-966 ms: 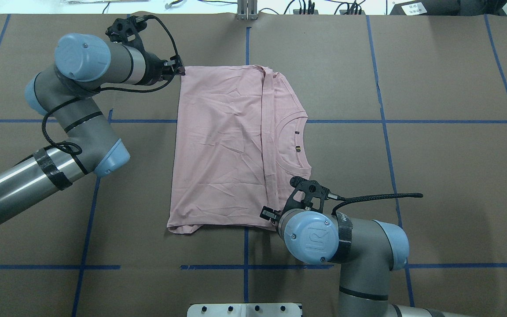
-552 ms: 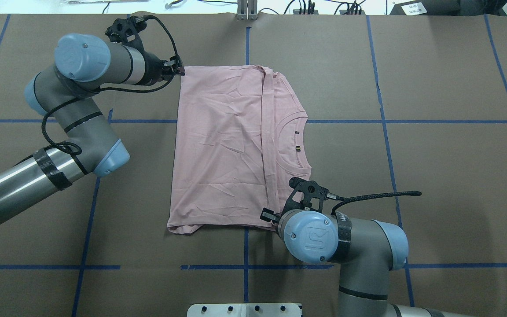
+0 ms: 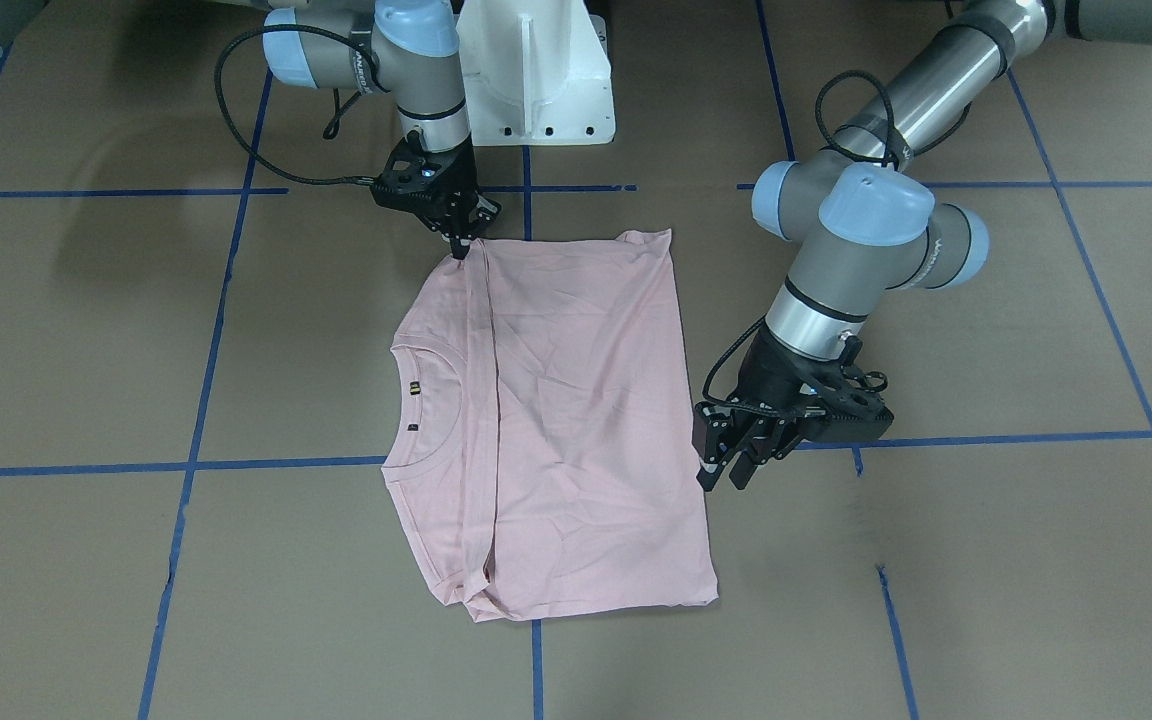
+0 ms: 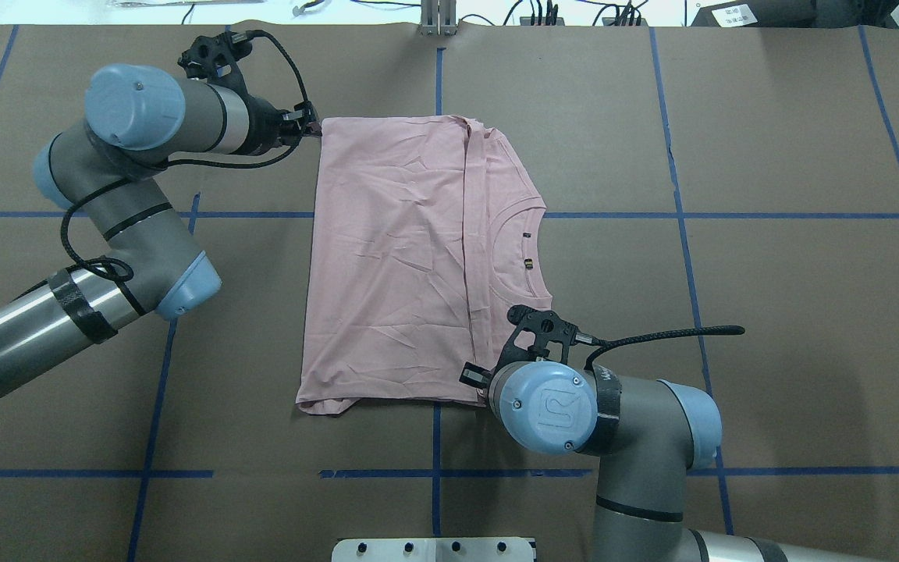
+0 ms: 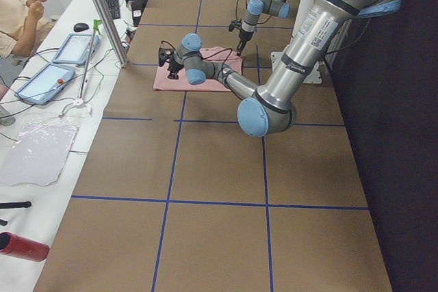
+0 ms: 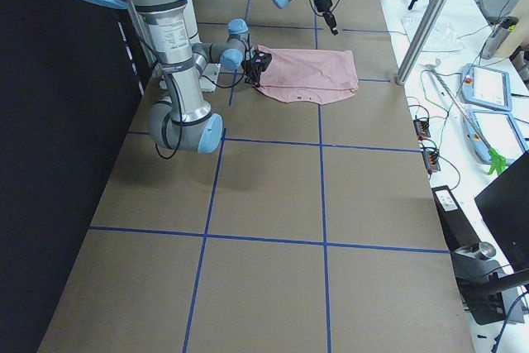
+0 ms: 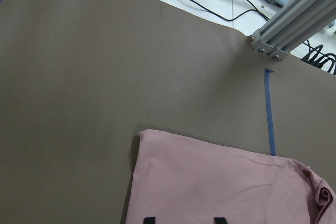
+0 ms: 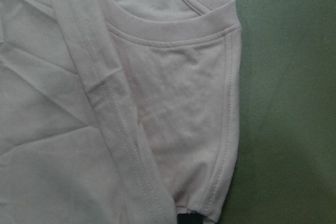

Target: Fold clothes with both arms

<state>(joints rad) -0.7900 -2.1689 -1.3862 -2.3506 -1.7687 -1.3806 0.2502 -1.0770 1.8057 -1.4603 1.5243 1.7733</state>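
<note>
The left hand (image 3: 721, 476) hangs released, partly open with nothing held, just off the T-shirt's 11 o'clock corner in the overhead view. The right hand (image 3: 458, 247) is clenched on the cloth edge at the 5 o'clock corner, as far as its narrow tip shows. The T-shirt (image 4: 387, 265) lies flat at the centre of the counter (image 4: 769, 312), collar (image 4: 526, 257) toward 3 o'clock.

Progress, by judgement: one layer is already folded across, its stitched edge (image 4: 468, 257) stopping just short of the collar. At least one further fold is left.

Hidden: both sleeves, the underside, and, in the overhead view, the right hand beneath its own wrist
</note>
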